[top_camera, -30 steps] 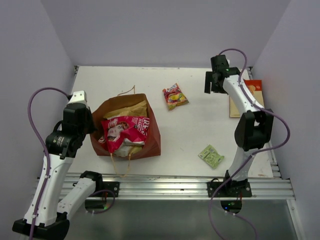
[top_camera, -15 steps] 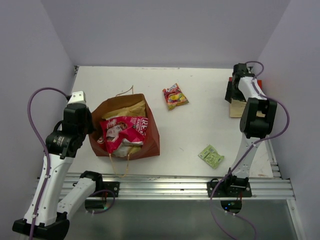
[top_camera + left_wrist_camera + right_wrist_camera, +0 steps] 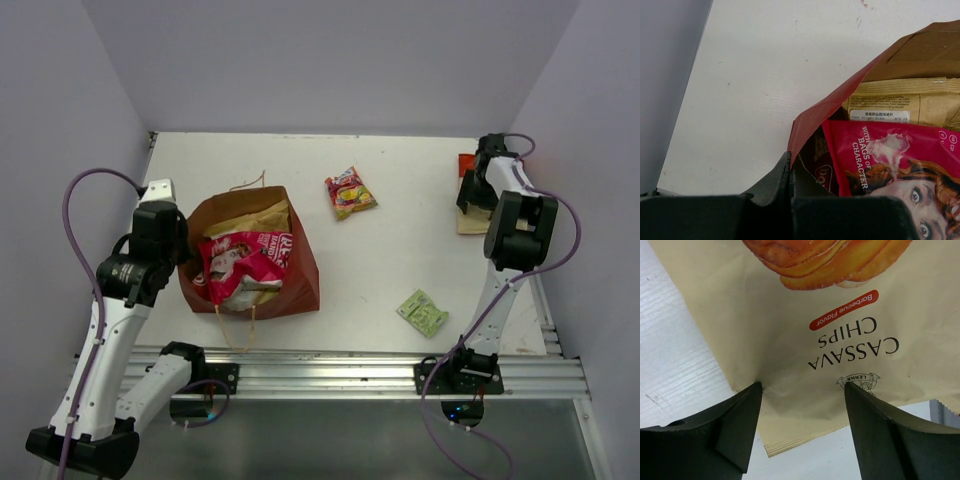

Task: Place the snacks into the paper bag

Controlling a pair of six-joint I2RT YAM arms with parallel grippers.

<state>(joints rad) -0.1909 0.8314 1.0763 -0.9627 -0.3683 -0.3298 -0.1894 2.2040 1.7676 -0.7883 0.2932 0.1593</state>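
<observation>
The dark red-brown paper bag (image 3: pixel 300 268) lies open at the left. Inside it are a pink-red packet (image 3: pixel 245 262) and a tan kraft pouch (image 3: pixel 258 216). My left gripper (image 3: pixel 186 268) is shut on the bag's left rim. The left wrist view shows the gripper (image 3: pixel 789 165), the rim (image 3: pixel 840 100), the pink-red packet (image 3: pixel 890 155) and the pouch (image 3: pixel 900 102). My right gripper (image 3: pixel 471 192) is open, low over a tan cassava chips packet (image 3: pixel 469 223) at the right edge. In the right wrist view its fingertips (image 3: pixel 756 390) straddle that packet (image 3: pixel 790 315).
A yellow-red packet (image 3: pixel 350 191) lies at the back centre. A small green sachet (image 3: pixel 422 311) lies near the front right. Purple walls close in the table on the left, back and right. The bag's cord handles (image 3: pixel 240 330) trail toward the front rail.
My right arm has moved a little further right and come down over the cassava chips packet. My left gripper has stayed on the bag's rim.
</observation>
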